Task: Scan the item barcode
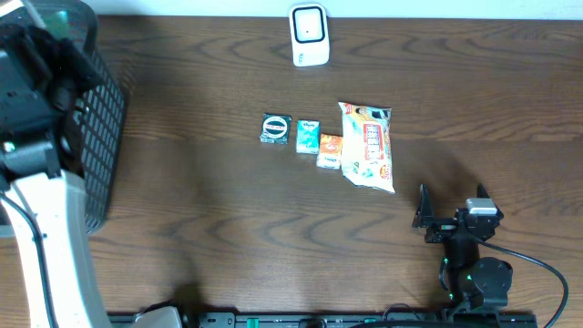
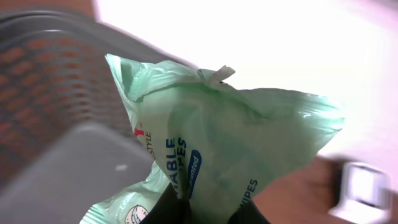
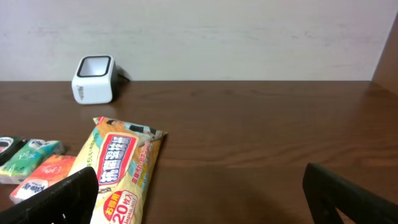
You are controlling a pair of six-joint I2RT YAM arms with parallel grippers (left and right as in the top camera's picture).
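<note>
Overhead, a dark basket (image 1: 102, 128) of open plastic mesh stands at the left edge of the brown wood-grain table (image 1: 200, 210). The left arm hangs over it and hides most of its inside, so I cannot tell what lies in it.

In the left wrist view the left pincer (image 2: 205, 210) is clamped on the lower edge of a wipes pack (image 2: 230, 143). The pack is a soft, pale green film pouch, crinkled and glossy, with blue lettering and a small tab sticking up at its top seam. It is held up in the air with the basket's grey lattice wall behind it, well apart from the scanner (image 1: 309, 35). The scanner is a small white rounded box with a dark window, standing at the far middle of the table.

Near the table's centre four flat packets lie in a row. A black-and-white packet (image 1: 275, 128) is at the left, with a teal packet (image 1: 308, 136) just beside it. An orange packet (image 1: 330, 150) comes next. It touches a long, shiny yellow wipes pack (image 1: 367, 146) with red print, which lies flat with its top toward the scanner.

The right pincer (image 1: 451, 211) hovers above the table near the front right, its black fingers (image 3: 59, 199) spread wide apart with nothing between them.
</note>
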